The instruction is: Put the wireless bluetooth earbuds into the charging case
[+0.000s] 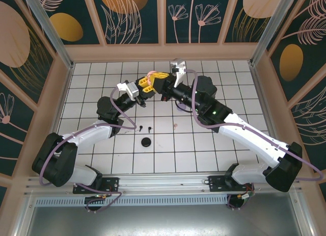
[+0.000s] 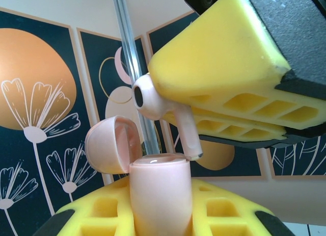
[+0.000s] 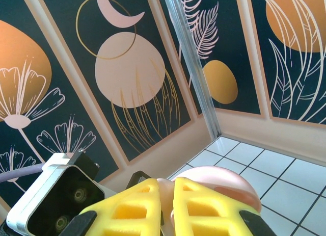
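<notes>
My left gripper [image 2: 160,211] is shut on the body of a pink charging case [image 2: 160,182], held upright with its lid [image 2: 109,144] swung open to the left. Just above it, my right gripper [image 3: 167,183] is shut on a pink earbud [image 2: 153,98]. The earbud's stem tip [image 2: 194,152] sits at the right rim of the case's open top. From above, both grippers meet over the middle of the floor, left [image 1: 144,87] and right [image 1: 159,80]. Two black earbuds [image 1: 140,127] [image 1: 149,128] and a second pink earbud [image 1: 175,126] lie on the tiles.
A black round disc [image 1: 146,141] lies on the white tiled floor [image 1: 229,88] in front of the loose earbuds. Patterned walls with metal corner posts [image 2: 130,68] enclose the floor on three sides. The left arm's white camera housing [image 3: 56,195] sits close beside my right fingers [image 3: 214,210].
</notes>
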`<state>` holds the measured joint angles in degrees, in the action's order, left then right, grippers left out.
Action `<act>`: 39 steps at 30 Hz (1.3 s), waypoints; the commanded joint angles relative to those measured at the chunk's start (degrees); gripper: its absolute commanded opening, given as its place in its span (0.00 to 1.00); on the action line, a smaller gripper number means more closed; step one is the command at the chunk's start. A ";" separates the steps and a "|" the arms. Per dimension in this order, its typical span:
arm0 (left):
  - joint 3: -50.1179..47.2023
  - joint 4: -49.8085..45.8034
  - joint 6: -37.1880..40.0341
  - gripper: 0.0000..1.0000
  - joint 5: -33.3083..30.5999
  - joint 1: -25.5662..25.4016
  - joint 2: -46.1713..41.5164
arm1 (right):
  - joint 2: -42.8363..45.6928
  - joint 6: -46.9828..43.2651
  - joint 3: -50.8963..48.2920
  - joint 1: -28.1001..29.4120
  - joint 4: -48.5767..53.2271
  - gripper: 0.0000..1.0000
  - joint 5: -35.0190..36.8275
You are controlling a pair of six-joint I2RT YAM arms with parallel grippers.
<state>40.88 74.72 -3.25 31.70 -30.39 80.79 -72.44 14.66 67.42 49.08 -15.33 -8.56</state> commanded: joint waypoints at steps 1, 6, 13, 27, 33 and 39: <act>1.35 1.06 -0.68 0.00 1.40 -0.71 -1.43 | 1.67 -1.64 1.05 -0.12 -2.73 0.11 0.82; 1.41 0.88 -0.56 0.00 1.53 -0.80 -1.51 | 1.69 -1.38 0.87 -0.43 -2.94 0.10 0.99; 1.34 0.83 -0.49 0.00 1.65 -0.98 -1.60 | 1.43 -0.77 0.53 -1.26 -3.12 0.09 1.00; 1.77 0.25 -0.22 0.00 0.55 -0.95 -2.38 | 1.94 0.62 -2.12 -1.90 -2.20 0.09 -1.18; 2.01 0.51 -0.53 0.00 0.38 -0.93 -2.36 | 1.80 0.40 -2.59 -1.88 -1.34 0.09 -1.86; 2.27 0.43 -0.91 0.00 0.48 -0.98 -2.23 | -0.59 -2.35 0.84 -1.88 4.26 0.14 -5.53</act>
<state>40.95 72.99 -3.27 32.14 -31.09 79.81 -72.07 13.56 66.08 47.33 -14.85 -10.57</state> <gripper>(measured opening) 0.223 0.130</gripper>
